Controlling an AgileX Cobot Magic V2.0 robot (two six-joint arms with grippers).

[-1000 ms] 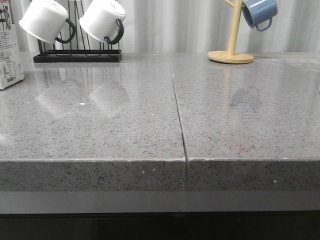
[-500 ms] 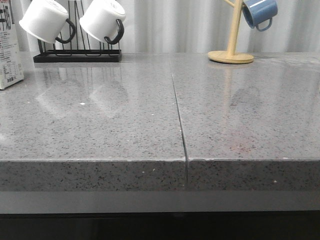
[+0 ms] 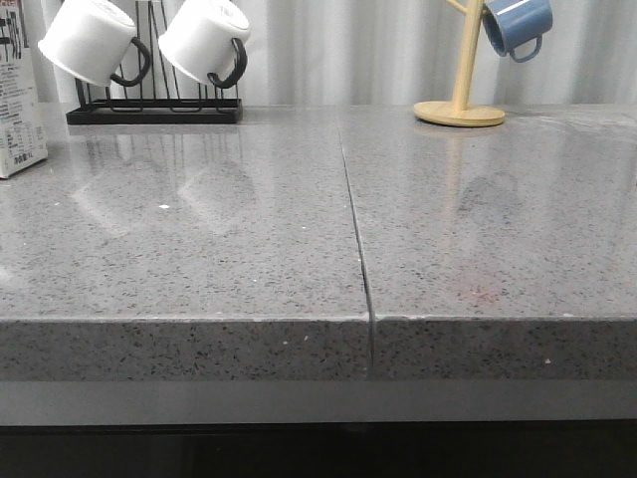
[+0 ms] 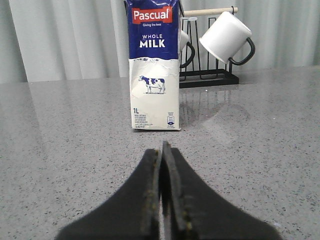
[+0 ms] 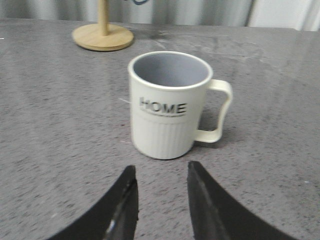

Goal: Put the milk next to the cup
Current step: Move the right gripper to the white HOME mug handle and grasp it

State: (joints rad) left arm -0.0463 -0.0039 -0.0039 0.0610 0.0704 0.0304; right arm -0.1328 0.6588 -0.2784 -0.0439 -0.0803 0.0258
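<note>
Two tools face two separate things, and neither has touched its object yet. Our left tool [image 4: 162, 150] points straight at the Pascual whole milk carton [image 4: 154, 65], which stands upright on the grey speckled desk [image 4: 60, 150] with its cow picture turned toward us; the fingers are clenched together with nothing between them, so we judge they must spread before any grasp is possible. In the front view only a sliver of the carton shows at the far left edge, well apart from the bare middle of the desk. Behind the carton a black wire rack [image 4: 207, 75] carries a white mug with a black handle [image 4: 227, 37], hung at a tilt. Our right tool [image 5: 161, 192] moves in low just before the cream ribbed "HOME" mug [image 5: 169, 102], fingers parted and released, holding nothing; the mug stands upright, its handle off to one side, with the wooden mug-tree base [image 5: 102, 36] farther back. We read this as the right arm moving in to grasp the mug while the left arm lines up level with the desk for a side grasp low on the carton. Neither arm appears in the front view.
</note>
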